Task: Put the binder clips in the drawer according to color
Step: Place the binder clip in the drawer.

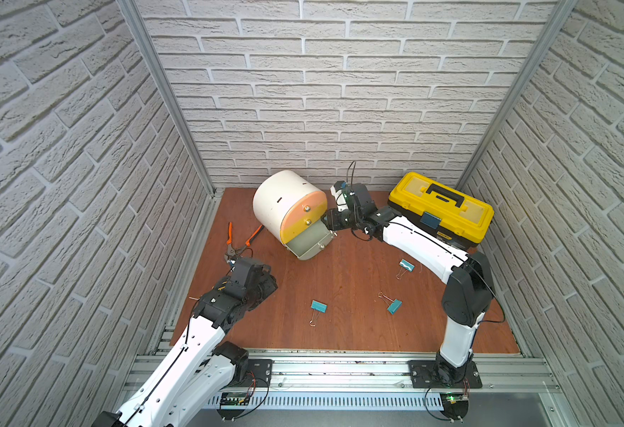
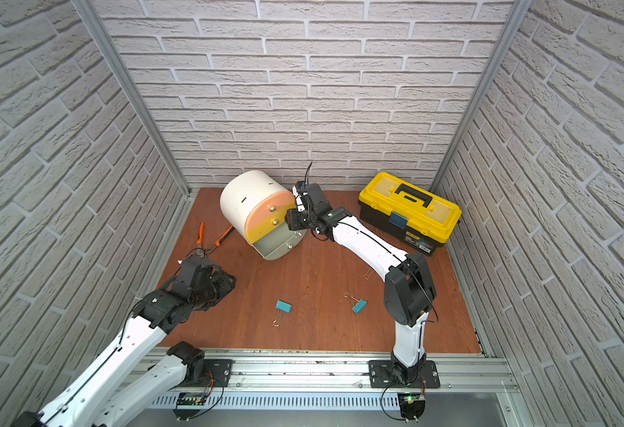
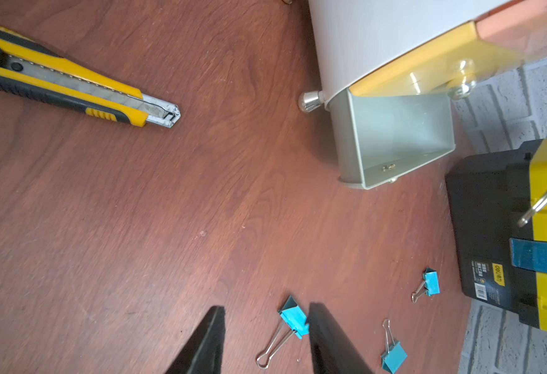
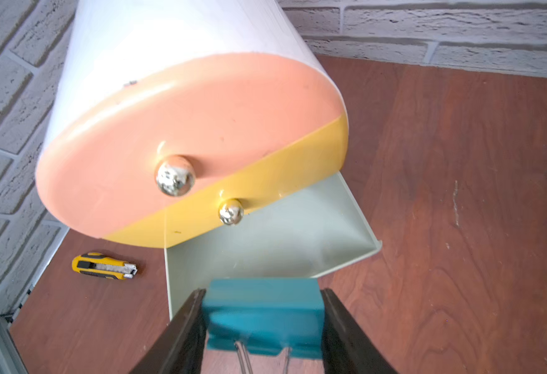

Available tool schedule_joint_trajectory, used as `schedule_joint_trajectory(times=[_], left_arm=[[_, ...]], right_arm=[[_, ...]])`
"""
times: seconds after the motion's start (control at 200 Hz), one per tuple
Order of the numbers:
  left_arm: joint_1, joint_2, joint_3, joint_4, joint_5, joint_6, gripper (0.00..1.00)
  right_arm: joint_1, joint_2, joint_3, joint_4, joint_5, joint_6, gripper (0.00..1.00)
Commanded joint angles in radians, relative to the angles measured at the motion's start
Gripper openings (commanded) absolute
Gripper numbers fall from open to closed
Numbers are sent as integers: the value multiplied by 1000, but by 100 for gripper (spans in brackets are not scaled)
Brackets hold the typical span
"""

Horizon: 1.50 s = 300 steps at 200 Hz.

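Now, in both top views the cabinet (image 1: 284, 199) stands at the frame's middle, its grey-green drawer (image 1: 312, 248) pulled out toward the lower right. The right gripper (image 2: 291, 220) is just beside the drawer's right rim. Loose clips (image 1: 319, 306) lie on the table (image 1: 340, 340) in the lower middle; the toolbox (image 1: 441, 210) stands at the right, pliers (image 1: 238, 240) at the left.

In the left wrist view the left gripper (image 3: 265, 307) has its fingers (image 3: 210, 340) moderately apart, with nothing between them. Three clips lie on the table beyond, and a knife (image 3: 71, 84) is well apart.

In the right wrist view the right gripper is closed on a teal clip (image 4: 262, 311), right at the open drawer's rim.
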Motion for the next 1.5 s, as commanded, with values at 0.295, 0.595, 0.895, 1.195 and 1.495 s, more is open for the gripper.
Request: schedule_joint_trajectory(times=[0.295, 0.595, 0.895, 1.195, 1.495], left_arm=[[7, -71, 25, -38, -17, -6, 47], [6, -59, 40, -46, -14, 0, 47], [6, -65, 45, -65, -17, 1, 47], [9, -63, 45, -62, -19, 2, 48], [11, -60, 45, -58, -15, 6, 48]], right_arm=[[-25, 112, 36, 70, -49, 147, 38], [-53, 150, 12, 190, -66, 298, 38], [-63, 183, 24, 255, -74, 400, 46], [-64, 168, -7, 272, -73, 402, 62], [-64, 127, -44, 271, -74, 381, 64]])
